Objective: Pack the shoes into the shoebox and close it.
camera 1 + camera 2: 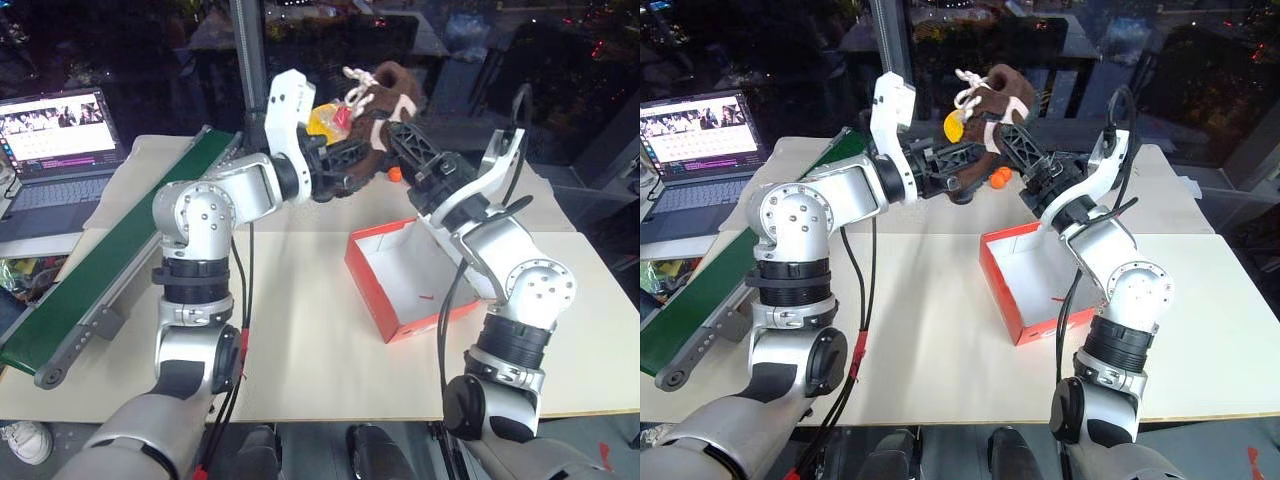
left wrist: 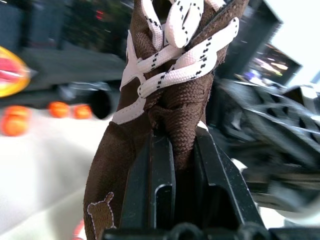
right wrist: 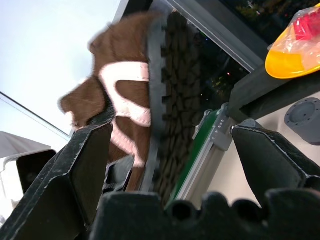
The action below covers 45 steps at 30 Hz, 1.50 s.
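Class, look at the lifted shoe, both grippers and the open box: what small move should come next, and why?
Probably the right gripper should close on the shoe. The left gripper is shut on the shoe's fabric and holds it in the air; the right one's open fingers sit on either side of its sole. The shoebox stands open below.

Shoebox [image 1: 405, 285] open and empty beneath both arms.
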Tool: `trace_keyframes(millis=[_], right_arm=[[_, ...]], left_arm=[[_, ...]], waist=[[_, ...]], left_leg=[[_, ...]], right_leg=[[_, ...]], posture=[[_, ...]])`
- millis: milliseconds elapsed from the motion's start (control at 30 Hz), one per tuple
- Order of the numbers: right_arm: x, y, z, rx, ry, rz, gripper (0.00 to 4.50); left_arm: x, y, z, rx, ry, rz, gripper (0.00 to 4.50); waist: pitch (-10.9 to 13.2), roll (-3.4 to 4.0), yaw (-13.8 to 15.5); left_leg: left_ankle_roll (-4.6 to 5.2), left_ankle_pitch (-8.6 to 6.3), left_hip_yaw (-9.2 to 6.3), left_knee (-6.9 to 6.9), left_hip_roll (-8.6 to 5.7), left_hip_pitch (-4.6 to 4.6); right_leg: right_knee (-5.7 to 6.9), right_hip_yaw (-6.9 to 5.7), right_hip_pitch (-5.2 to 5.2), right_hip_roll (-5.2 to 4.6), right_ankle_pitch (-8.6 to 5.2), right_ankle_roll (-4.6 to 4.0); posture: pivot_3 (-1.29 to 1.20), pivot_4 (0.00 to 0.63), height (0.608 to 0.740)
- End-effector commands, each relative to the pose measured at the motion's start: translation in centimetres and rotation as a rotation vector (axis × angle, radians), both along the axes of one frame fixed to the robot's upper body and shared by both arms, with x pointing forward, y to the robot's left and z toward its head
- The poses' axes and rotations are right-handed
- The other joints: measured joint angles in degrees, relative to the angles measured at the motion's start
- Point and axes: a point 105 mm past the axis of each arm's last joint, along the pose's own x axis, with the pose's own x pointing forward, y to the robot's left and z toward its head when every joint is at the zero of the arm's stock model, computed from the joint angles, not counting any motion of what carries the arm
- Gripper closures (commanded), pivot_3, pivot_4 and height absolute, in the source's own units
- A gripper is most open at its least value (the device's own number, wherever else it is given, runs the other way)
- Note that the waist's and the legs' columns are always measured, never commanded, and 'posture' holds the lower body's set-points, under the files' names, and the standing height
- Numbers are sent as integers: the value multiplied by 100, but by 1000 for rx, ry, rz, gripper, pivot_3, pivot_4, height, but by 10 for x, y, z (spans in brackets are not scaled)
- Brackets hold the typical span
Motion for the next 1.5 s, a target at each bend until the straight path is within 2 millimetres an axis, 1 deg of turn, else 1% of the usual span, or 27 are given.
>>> trace_keyframes(millis=[33,167,267,400,467,500,567,633,700,733,767,800,833,867,900,967,1000,1067,1100,1133,1167,1233,1300,1367,1400,1467,1500], right_arm=[[-1,1,16,1,-68,-3,0],[1,-1,18,10,-79,-10,0],[1,-3,20,28,-88,-13,708],[1,-4,21,37,-96,-24,2040],[2,-6,22,39,-93,-38,2634],[2,-7,22,39,-91,-42,2881],[3,-9,21,39,-88,-53,3185],[3,-11,20,35,-83,-69,3364],[4,-14,21,31,-81,-84,3482],[5,-15,22,32,-82,-89,3602],[5,-16,23,33,-84,-91,3786],[6,-17,23,31,-86,-96,4046],[7,-21,25,24,-87,-113,4147],[9,-24,28,12,-92,-131,4177],[11,-29,32,-23,-103,-156,4190],[13,-37,40,-91,-126,-185,4205],[14,-41,45,-134,-141,-191,4205],[15,-46,51,-198,-157,-193,4205],[15,-48,52,-273,-164,-198,4205],[16,-48,48,-405,-161,-194,4205],[17,-48,41,-521,-150,-180,4205],[15,-46,24,-724,-128,-129,4205],[12,-43,-1,-904,-94,-49,4205],[9,-43,-21,-986,-61,23,4205],[9,-43,-26,-1005,-54,43,4205],[8,-42,-43,-1085,-35,75,4205],[9,-42,-48,-1103,-31,87,4205]], left_arm=[[-25,-21,13,-16,-26,-142,4487],[-31,-29,9,-6,-8,-181,4487],[-34,-32,11,-19,0,-198,4500],[-36,-33,11,-15,-1,-204,4500],[-34,-31,15,-33,-4,-190,4500],[-33,-30,17,-42,-4,-182,4500],[-33,-28,23,-67,-12,-167,4500],[-31,-22,31,-134,-11,-138,3546],[-32,-17,37,-187,2,-141,2939],[-30,-14,38,-178,-16,-116,2535],[-29,-12,39,-167,-30,-95,2256],[-27,-9,40,-161,-41,-69,1801],[-23,0,45,-178,-56,-32,1494],[-19,9,51,-193,-81,7,1082],[-13,22,58,-199,-123,64,1082],[-3,43,66,-179,-196,164,1082],[3,55,68,-151,-236,222,1082],[13,70,68,-106,-283,300,1082],[20,80,67,-102,-286,351,1082],[25,89,63,-65,-307,390,1082],[29,93,57,18,-344,412,1082],[30,94,40,162,-402,393,1082],[28,94,18,228,-375,332,1082],[21,92,3,269,-348,266,1082],[18,90,-1,280,-348,245,1082],[12,88,-7,282,-338,227,1082],[10,88,-9,279,-332,225,1082]], waist=[[1,2,-6],[2,3,14],[2,3,20],[2,3,12],[2,4,14],[2,4,18],[2,3,22],[2,4,24],[2,4,26],[2,3,25],[2,3,21],[2,4,19],[2,4,19],[3,4,18],[3,4,19],[9,14,9],[13,22,6],[24,39,15],[24,40,20],[24,40,27],[25,41,32],[25,41,31],[25,41,32],[25,41,35],[26,40,33],[27,39,30],[28,40,28]], left_leg=[[0,0,1,0,0,1],[0,0,0,0,-1,1],[0,0,0,-2,-1,0],[0,0,0,-6,-1,0],[0,0,0,-6,0,0],[0,0,0,-6,0,0],[0,0,0,-5,-1,0],[0,0,0,-5,-2,-1],[0,0,0,-6,-1,-1],[0,0,0,-6,-1,-2],[1,0,1,-6,-1,-2],[0,0,0,-6,-1,-2],[1,0,0,-7,-2,-2],[1,0,0,-7,-1,-2],[1,0,1,-6,-2,-1],[0,0,2,-4,-3,-1],[0,0,3,-5,-3,-1],[0,0,5,-11,-4,1],[0,0,5,-18,-4,1],[0,0,4,-21,-4,1],[1,0,4,-23,-4,0],[1,-1,8,-27,-7,-2],[2,-2,10,-28,-7,-1],[2,-2,10,-26,-5,-2],[2,-2,9,-25,-5,-2],[2,-2,9,-18,-5,-6],[2,-2,8,-15,-5,-8]], right_leg=[[1,1,0,0,0,0],[0,0,1,0,0,0],[-5,0,1,0,0,0],[-8,0,1,0,0,0],[-6,0,0,0,0,0],[-6,0,0,0,0,0],[-8,0,1,0,0,0],[-9,0,1,-1,0,0],[-10,0,1,-1,0,0],[-10,0,1,-1,0,0],[-11,0,0,-1,0,0],[-11,0,1,-1,0,0],[-10,0,1,-1,0,0],[-10,0,1,0,0,0],[-9,0,1,-1,0,0],[-8,2,0,-1,0,0],[-9,3,-1,0,1,-1],[-10,5,-2,0,0,-1],[-13,5,-2,-1,0,-1],[-15,5,-3,-1,-1,-1],[-21,4,-2,-1,-1,0],[-28,6,-2,-5,-3,3],[-31,7,-2,-5,-3,3],[-30,6,-2,-5,-3,2],[-30,6,-1,-5,-3,2],[-26,7,-4,-5,-3,2],[-25,7,-6,-5,-3,2]], posture=[[0,150,740],[0,150,740],[0,150,740],[0,150,740],[0,150,740],[0,150,740],[0,150,740],[0,150,740],[0,150,740],[0,150,740],[0,150,740],[0,150,740],[0,150,740],[0,150,740],[0,150,740],[0,150,740],[0,150,740],[0,150,740],[0,150,740],[0,150,740],[0,150,740],[0,150,740],[0,150,740],[0,150,740],[0,150,740],[0,150,740],[0,150,740]])
